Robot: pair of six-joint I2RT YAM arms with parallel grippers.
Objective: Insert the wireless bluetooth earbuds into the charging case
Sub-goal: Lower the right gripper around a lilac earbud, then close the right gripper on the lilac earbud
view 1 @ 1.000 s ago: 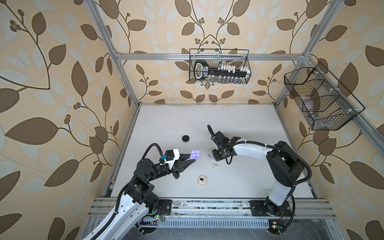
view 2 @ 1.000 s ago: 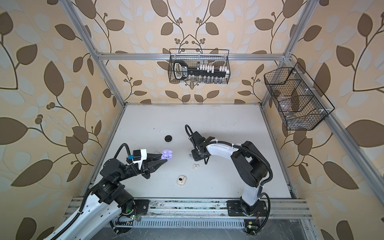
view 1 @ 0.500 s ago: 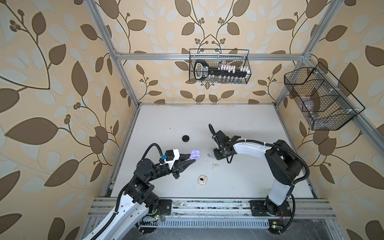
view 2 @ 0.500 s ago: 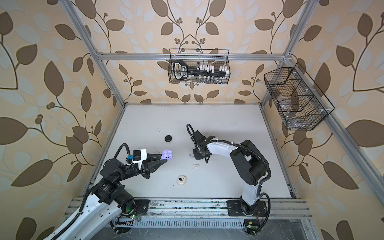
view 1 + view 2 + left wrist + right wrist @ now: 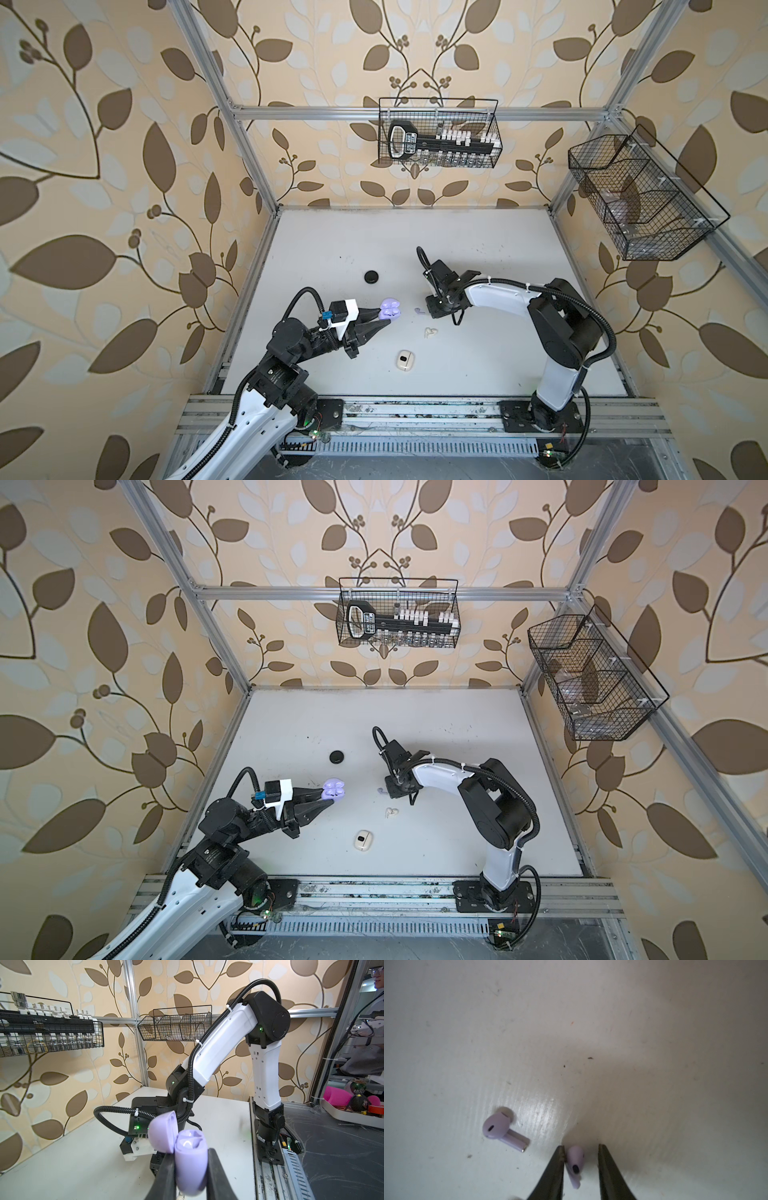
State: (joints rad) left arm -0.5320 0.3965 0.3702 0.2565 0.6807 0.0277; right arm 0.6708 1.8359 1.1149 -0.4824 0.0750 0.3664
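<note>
White tabletop point(image 5: 498, 249), leaf-wallpapered cell. In a top view, left gripper point(image 5: 384, 319) is holding the lavender charging case point(image 5: 390, 308) just 9 o'clock of centre, probably presenting it for loading. Black case point(image 5: 372, 276) sitting at 10, cream case point(image 5: 404, 360) at 6, cream earbuds point(image 5: 430, 332) loose nearby. Left wrist: jaws clamping the case body, lid open, sockets looking empty. Right wrist: right gripper point(image 5: 580, 1147) jaws standing apart, straddling a lavender earbud point(image 5: 575, 1159); second lavender earbud point(image 5: 504, 1129) lying beside.

Almost no legible text
Right edge of the left wrist view: a dark can point(image 5: 357, 1090) bears white Chinese characters, too blurred to read. Upper middle in both top views: a black tool point(image 5: 432, 144) carries an illegible label.
</note>
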